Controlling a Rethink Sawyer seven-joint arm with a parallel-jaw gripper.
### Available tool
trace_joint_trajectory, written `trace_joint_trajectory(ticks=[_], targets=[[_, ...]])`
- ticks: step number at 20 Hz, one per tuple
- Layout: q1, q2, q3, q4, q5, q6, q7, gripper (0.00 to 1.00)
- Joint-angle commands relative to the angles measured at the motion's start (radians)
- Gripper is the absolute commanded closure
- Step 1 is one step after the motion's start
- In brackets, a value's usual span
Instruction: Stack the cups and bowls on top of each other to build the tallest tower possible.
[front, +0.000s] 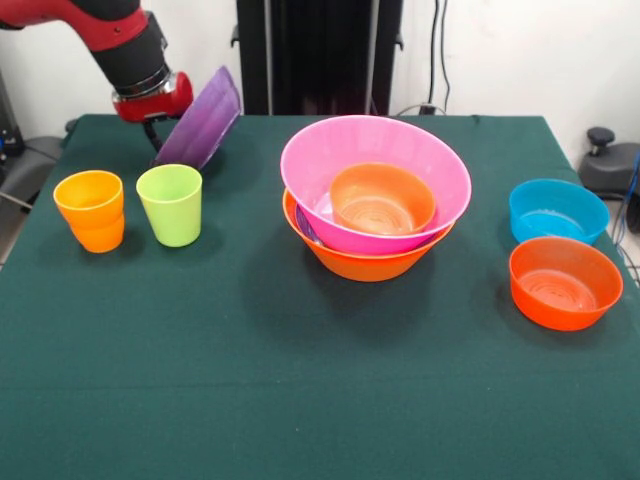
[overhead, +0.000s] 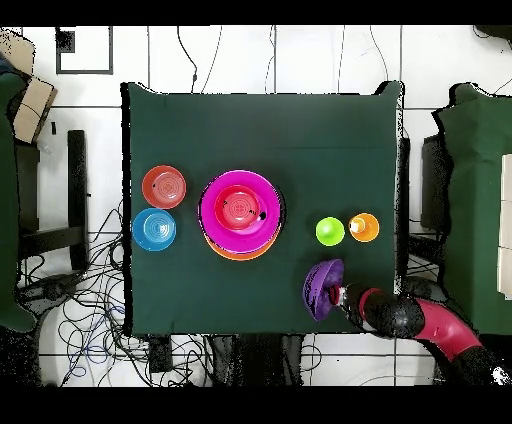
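Observation:
My gripper (front: 158, 133) is at the far left of the table in the front view. It is shut on the rim of a wide purple bowl (front: 201, 118), which it holds tilted on edge above the cloth. They also show in the overhead view, gripper (overhead: 343, 293) and bowl (overhead: 321, 288). The orange cup (front: 90, 210) and the lime green cup (front: 170, 205) stand upright just in front of it. The tower (front: 370, 200) stands mid-table: the yellow-orange bowl (front: 365, 263) at the base, a purple sliver (front: 304, 224), the pink bowl (front: 400, 150), and a small red-orange bowl (front: 382, 198) inside. No small lime-green bowl shows.
A blue bowl (front: 557, 208) and a red-orange bowl (front: 565, 282) sit upright at the right side of the green table (front: 300, 400). Chairs and cables lie around the table in the overhead view.

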Motion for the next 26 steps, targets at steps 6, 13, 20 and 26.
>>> trace_joint_trajectory(ticks=[6,13,20,26], targets=[[0.052,0.013,0.064,-0.077,-0.068,0.021,-0.227,0.00],[0.079,-0.040,0.068,-0.066,-0.052,0.066,-0.221,0.00],[0.085,-0.174,0.108,-0.035,0.036,0.182,-0.238,0.00],[0.084,-0.268,0.139,-0.024,0.080,0.269,-0.256,0.00]])
